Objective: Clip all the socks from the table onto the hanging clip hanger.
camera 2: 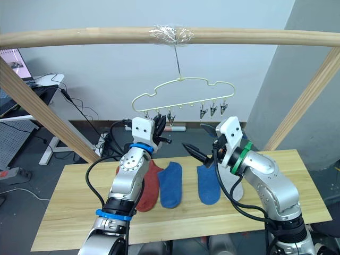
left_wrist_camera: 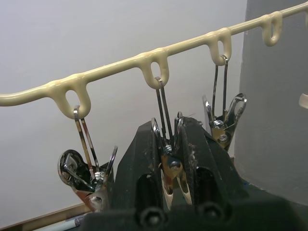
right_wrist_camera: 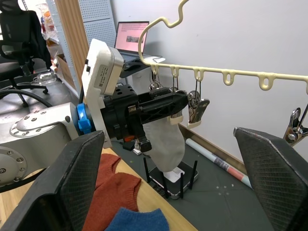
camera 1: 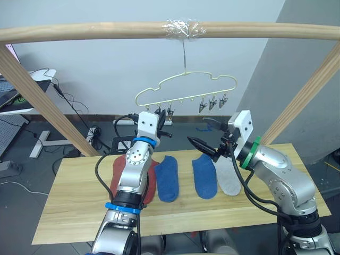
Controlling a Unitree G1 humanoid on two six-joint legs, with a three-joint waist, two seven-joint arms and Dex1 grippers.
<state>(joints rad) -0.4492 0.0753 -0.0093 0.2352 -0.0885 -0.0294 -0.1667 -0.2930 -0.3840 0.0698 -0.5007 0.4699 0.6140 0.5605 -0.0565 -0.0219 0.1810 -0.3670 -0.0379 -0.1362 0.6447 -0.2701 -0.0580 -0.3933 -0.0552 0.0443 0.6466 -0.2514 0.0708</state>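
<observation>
The pale yellow-green clip hanger [camera 1: 186,78] hangs by its hook from the beam. My left gripper [camera 1: 159,118] is raised to its left clips and is shut on the middle clip [left_wrist_camera: 172,163] of the three there. In the right wrist view a light grey sock [right_wrist_camera: 166,144] hangs just under those fingers. My right gripper [camera 1: 204,133] stands open and empty to the right, below the hanger. On the table [camera 1: 74,202] lie two rust-red socks [camera 2: 151,186] partly behind my left arm, two blue socks [camera 1: 168,178] [camera 1: 204,175] and a light grey sock [camera 1: 228,178].
A round wooden beam [camera 1: 106,31] spans the top, with slanted posts [camera 1: 37,101] [camera 1: 303,101] at both sides. Three free clips [camera 1: 212,103] hang at the hanger's right end. Behind the table are floor cables [camera 1: 90,133] and a desk with a laptop [camera 2: 10,58].
</observation>
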